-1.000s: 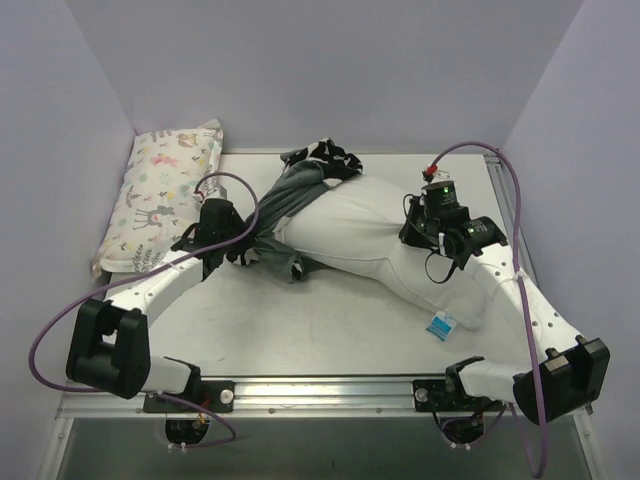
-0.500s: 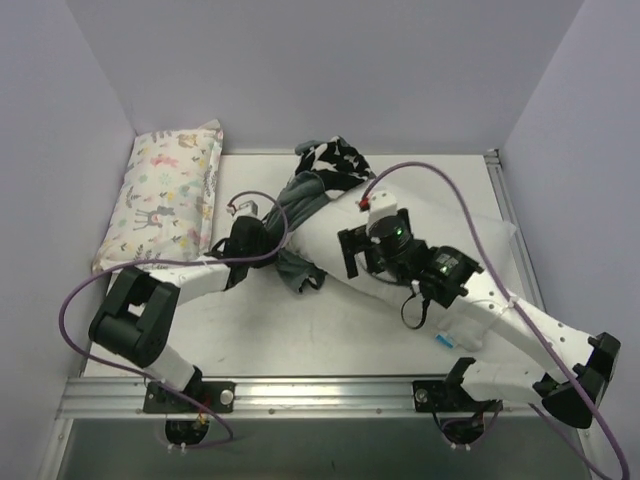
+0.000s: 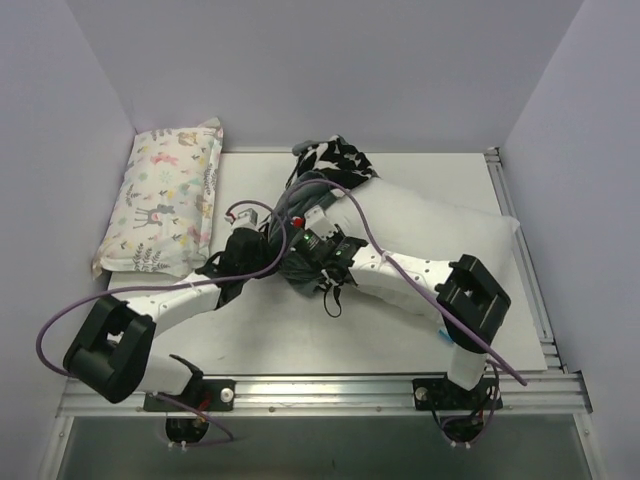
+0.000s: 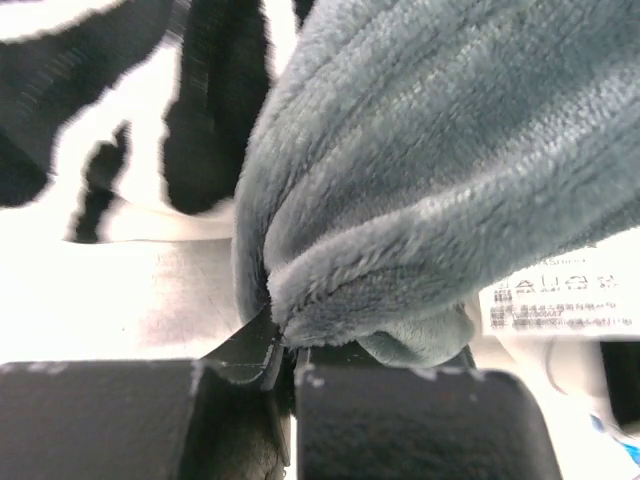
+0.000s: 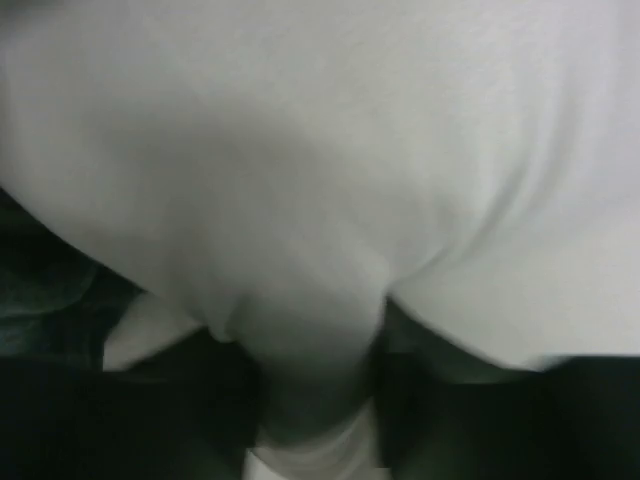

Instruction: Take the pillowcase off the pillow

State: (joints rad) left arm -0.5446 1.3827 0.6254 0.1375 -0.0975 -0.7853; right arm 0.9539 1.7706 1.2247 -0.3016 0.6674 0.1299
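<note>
The white pillow (image 3: 430, 225) lies slantwise across the table's middle and right. The dark grey-green plush pillowcase (image 3: 300, 192) is bunched over its left end, with its black-and-white inner side (image 3: 335, 158) turned out at the back. My left gripper (image 3: 264, 247) is shut on a plush fold of the pillowcase (image 4: 420, 180), pinched right at the jaw tips (image 4: 285, 350). My right arm reaches left across the pillow. Its gripper (image 3: 302, 246) sits beside the bunched cover, and a puckered fold of white pillow (image 5: 320, 200) is squeezed between its dark fingers (image 5: 310, 350).
A smaller pillow with a pastel deer-and-flower print (image 3: 165, 200) lies along the left wall. A white printed label (image 4: 555, 295) shows beside the plush fold. Lilac walls close in the table on the left, back and right. Both arms' cables loop over the near table.
My right arm swung from the pillow's right part to its left end, opened, and closed on pillow fabric. My left gripper shifted slightly right, still gripping the pillowcase.
</note>
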